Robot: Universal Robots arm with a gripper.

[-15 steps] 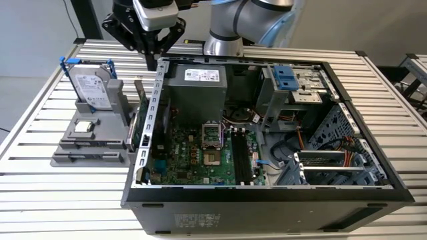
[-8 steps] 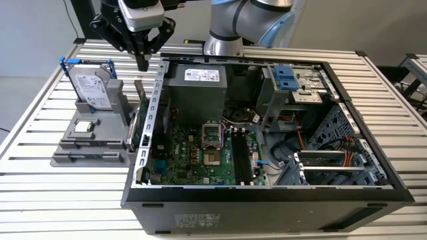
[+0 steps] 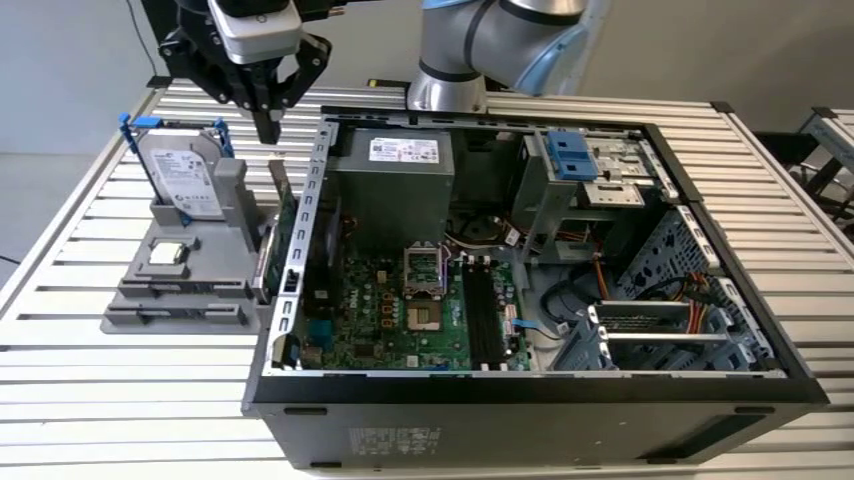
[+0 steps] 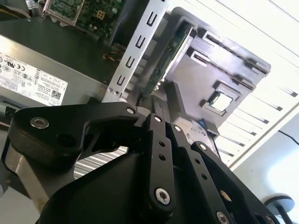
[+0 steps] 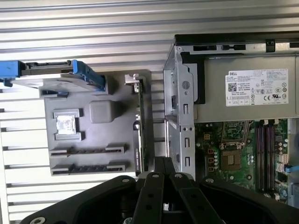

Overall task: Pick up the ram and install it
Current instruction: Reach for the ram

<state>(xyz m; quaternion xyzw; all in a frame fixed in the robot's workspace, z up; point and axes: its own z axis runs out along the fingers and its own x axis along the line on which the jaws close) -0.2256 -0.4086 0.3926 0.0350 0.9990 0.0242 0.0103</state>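
Standing on its long edge, the ram (image 3: 283, 238) sits in the grey holder (image 3: 174, 315) on the counter (image 3: 80, 400). It is just beside the open computer case (image 3: 534, 410), at the exterior view's left of it. You see the end effector (image 3: 271, 128) above the green expansion card, clenched on nothing, not touching it.

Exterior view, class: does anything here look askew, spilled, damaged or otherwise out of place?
Nothing stands out. The ram stands on edge in the grey holder beside the open case; the hard drive rests in the same holder. Nothing looks spilled or broken.
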